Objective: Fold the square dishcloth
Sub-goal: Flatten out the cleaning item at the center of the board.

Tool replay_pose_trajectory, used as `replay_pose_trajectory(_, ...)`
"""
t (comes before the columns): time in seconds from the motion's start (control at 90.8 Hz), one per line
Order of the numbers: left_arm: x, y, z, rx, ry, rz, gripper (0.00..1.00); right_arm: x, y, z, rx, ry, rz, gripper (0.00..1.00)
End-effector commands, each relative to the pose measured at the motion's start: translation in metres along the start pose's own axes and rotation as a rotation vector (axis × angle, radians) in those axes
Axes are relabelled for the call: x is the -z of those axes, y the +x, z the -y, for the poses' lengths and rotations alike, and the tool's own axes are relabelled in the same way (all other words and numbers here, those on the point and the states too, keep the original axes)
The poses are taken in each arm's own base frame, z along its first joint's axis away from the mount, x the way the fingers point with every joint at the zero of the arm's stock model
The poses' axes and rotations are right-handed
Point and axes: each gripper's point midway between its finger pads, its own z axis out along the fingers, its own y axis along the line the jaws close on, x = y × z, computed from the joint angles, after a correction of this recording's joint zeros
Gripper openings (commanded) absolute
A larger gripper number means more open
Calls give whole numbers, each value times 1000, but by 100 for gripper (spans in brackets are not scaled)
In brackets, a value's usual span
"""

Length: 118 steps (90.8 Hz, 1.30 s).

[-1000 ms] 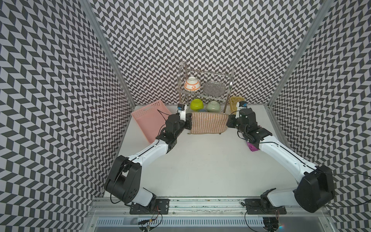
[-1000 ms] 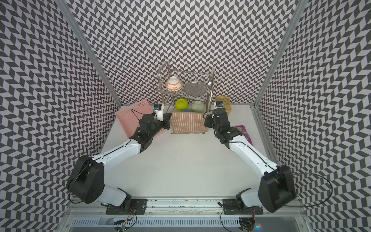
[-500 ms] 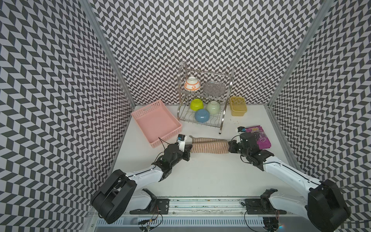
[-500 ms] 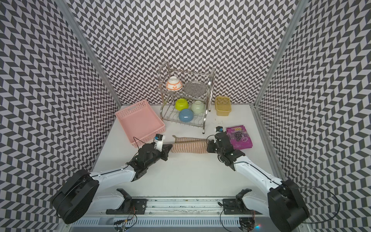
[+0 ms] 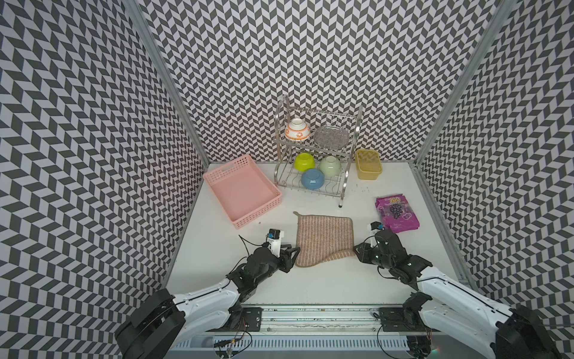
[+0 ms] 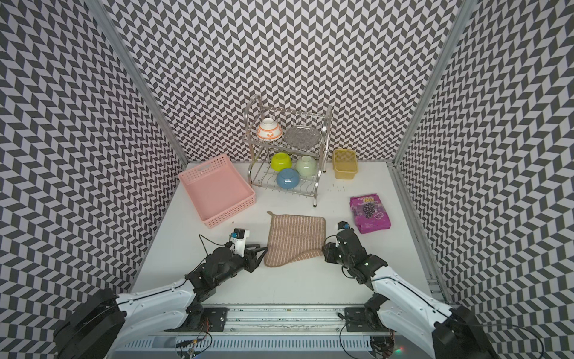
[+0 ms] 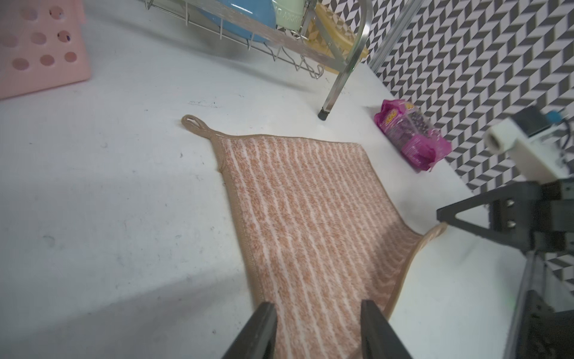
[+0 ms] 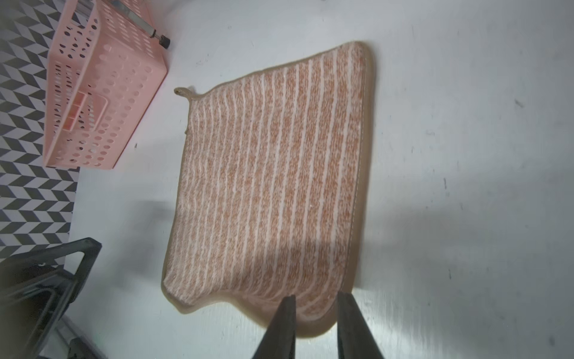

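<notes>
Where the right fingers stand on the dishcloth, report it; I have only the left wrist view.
Observer: The right fingers stand apart, with the near corner of the dishcloth between them, unclamped.
Operator: Now tell me what is on the rack's top shelf.
Observer: A white bowl with an orange pattern sits on the top shelf of the dish rack.
</notes>
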Motion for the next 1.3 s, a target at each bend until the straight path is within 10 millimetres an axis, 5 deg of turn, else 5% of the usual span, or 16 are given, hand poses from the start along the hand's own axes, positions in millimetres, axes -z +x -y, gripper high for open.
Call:
replay_pose_trajectory(0.0, 9, 7, -5, 61, -23, -10, 49, 8, 1, -7, -51, -32, 3, 26)
replay_pose_trajectory(0.253, 19, -26, -8, 99, -102, 70, 58, 15, -19, -4, -50, 20, 78, 35)
replay_pose_trajectory(0.562, -6, -85, -21, 102, -353, 125, 100, 7, -89, -7, 43, 214, 218, 42)
replay_pose_trajectory(0.826, -83, -100, -48, 33, -506, -85, 98, -27, -122, -6, 79, 249, 162, 44)
replay_pose_trajectory(0.936, -114, -93, -70, 25, -549, -191, 79, -40, -130, 4, 55, 237, 138, 44)
replay_pose_trajectory(1.289, -154, -61, -116, 62, -632, -339, 74, -58, -136, 22, 33, 255, 103, 44)
